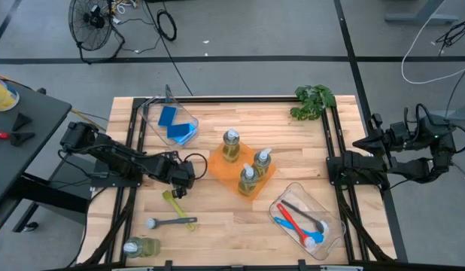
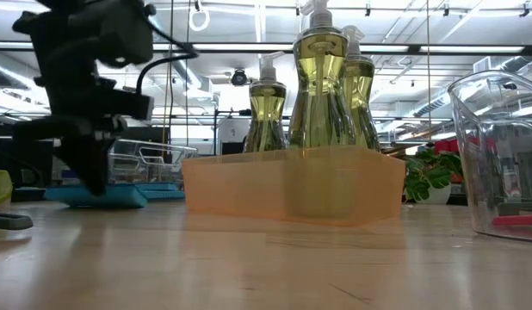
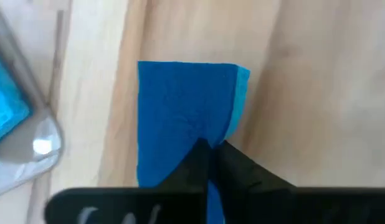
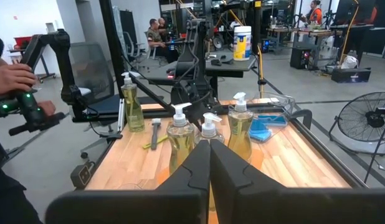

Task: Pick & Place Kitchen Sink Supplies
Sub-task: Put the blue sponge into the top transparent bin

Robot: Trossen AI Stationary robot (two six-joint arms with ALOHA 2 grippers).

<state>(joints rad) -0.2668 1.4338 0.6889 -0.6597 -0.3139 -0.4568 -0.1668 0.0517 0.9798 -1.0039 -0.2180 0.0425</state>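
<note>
My left gripper [image 1: 178,181] is over the table between the sponge bin [image 1: 189,118] and the orange tray [image 1: 217,167], shut on a blue sponge [image 3: 183,106]. In the high view the arm hides that sponge. Two more blue sponges [image 1: 172,126] lie in the bin. Three soap bottles [image 1: 247,178] stand in the tray, and a fourth [image 1: 140,246] is near the near left corner. A yellow-green brush [image 1: 174,202] and a grey one [image 1: 171,222] lie flat on the wood. My right gripper [image 4: 210,148] waits shut at the right edge. My left gripper pinches the blue sponge at its near end [image 3: 199,134] between the two fingers, which stand almost together. The sponge reaches out beyond the fingertips, along them, its broad dark face and one lighter side [image 3: 241,93] showing. Whether it rests on the wood I cannot tell.
A clear bin [image 1: 332,233] near the right near corner holds red, blue and dark brushes [image 1: 296,218]. A leafy plant [image 1: 314,101] sits at the far right corner. Metal rails run along both side edges. A person's hands [image 4: 18,78] show beyond the table.
</note>
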